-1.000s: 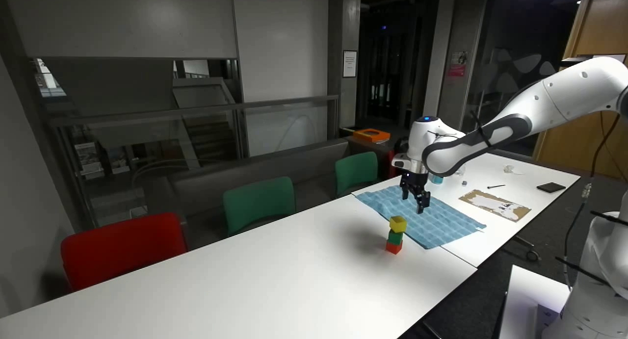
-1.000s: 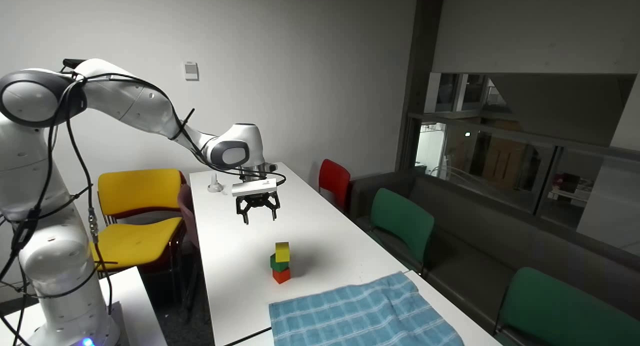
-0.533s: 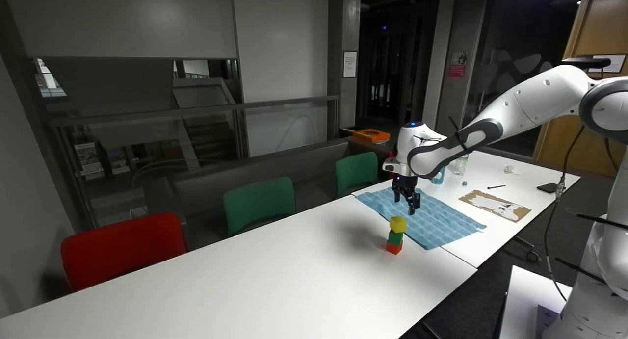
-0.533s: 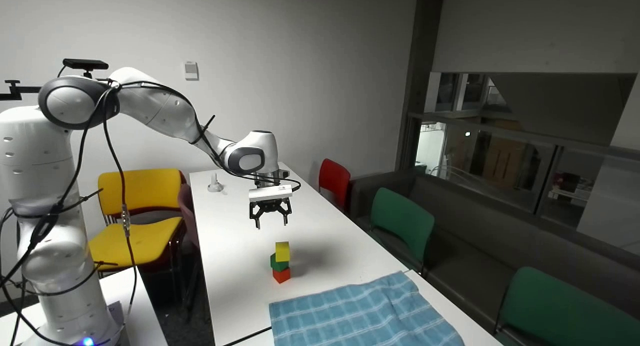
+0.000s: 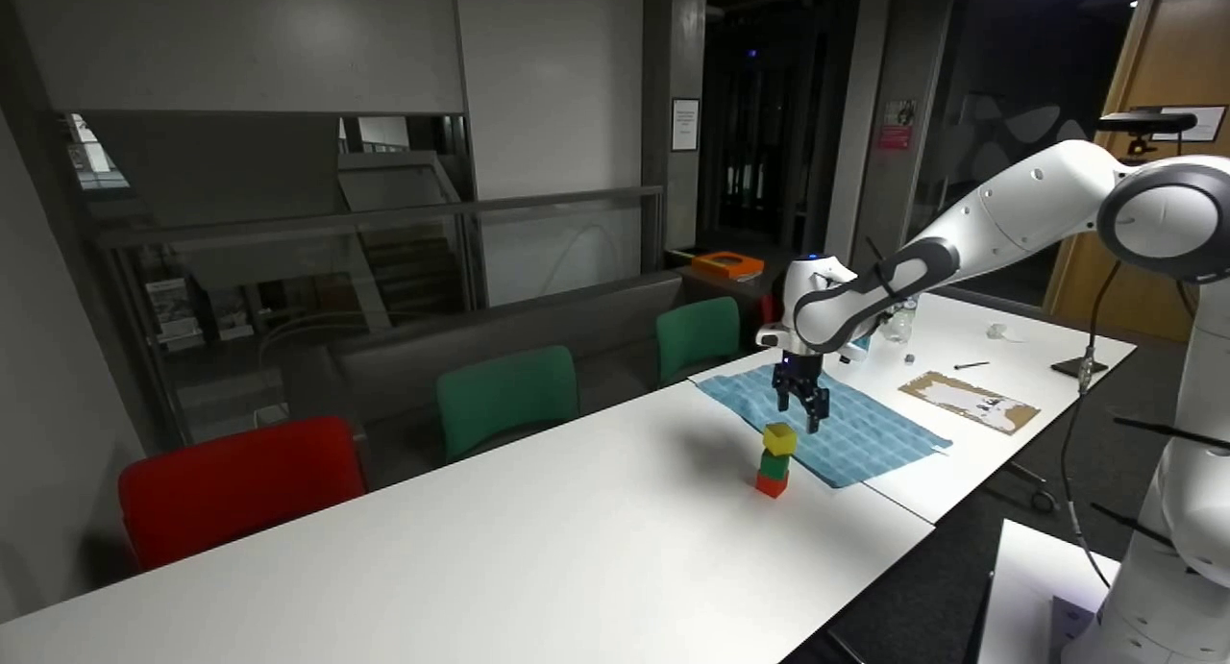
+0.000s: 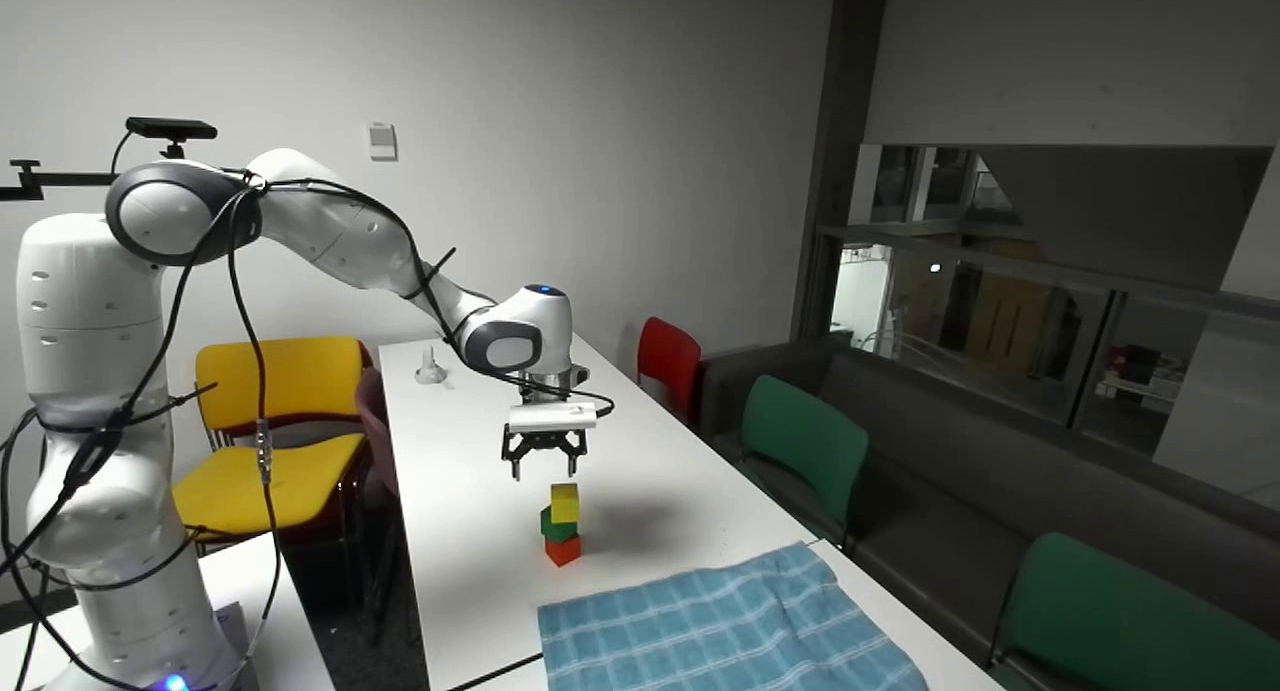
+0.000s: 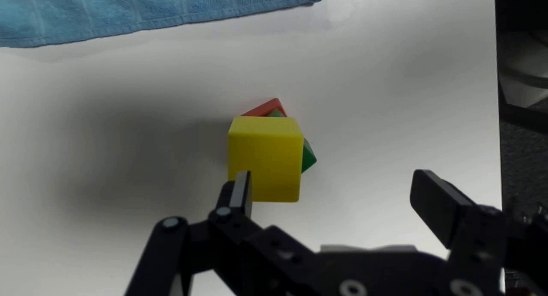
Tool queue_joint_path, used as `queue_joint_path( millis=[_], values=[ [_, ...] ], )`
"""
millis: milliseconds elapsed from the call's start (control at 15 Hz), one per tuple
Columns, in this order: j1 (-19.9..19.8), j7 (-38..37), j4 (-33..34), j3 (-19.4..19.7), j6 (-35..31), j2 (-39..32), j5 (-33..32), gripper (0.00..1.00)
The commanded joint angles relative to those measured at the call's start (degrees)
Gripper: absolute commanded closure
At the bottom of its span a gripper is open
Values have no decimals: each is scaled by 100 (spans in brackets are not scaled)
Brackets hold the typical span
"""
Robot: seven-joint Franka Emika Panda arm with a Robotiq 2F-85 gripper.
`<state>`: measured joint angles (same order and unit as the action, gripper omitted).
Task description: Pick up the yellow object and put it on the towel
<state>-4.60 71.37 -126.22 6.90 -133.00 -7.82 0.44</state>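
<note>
The yellow block (image 5: 779, 439) sits on top of a stack, also seen in an exterior view (image 6: 565, 504) and the wrist view (image 7: 265, 154). Under it are a green block (image 6: 556, 527) and a red block (image 6: 563, 551) on the white table. My gripper (image 5: 799, 416) is open and empty, a little above the stack and apart from it in an exterior view (image 6: 544, 471). In the wrist view the gripper's (image 7: 332, 172) left finger overlaps the yellow block, which lies left of the gap's middle. The blue checked towel (image 5: 855, 443) lies flat beside the stack, also in both other views (image 6: 720, 621) (image 7: 107, 13).
Beyond the towel lie a torn cardboard sheet (image 5: 971, 402), a pen (image 5: 971, 365), a clear bottle (image 5: 898, 323) and a flat black item (image 5: 1079, 367). A small white stand (image 6: 430, 368) is at the table's far end. Green chairs (image 5: 509, 400) line one side.
My gripper has moved down and sideways, nearer the top of the stack, and has stayed open. The blocks and towel have not moved.
</note>
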Motion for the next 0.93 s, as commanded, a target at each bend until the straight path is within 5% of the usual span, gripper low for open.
queue_joint_path(
  millis=[0, 733, 867],
  values=[
    [-278, 816, 101, -180, -148, -139, 404, 0],
    [-341, 742, 617, -357, -39, -539, 316, 0],
    [-249, 240, 480, -349, 8, -447, 223, 0]
  ],
)
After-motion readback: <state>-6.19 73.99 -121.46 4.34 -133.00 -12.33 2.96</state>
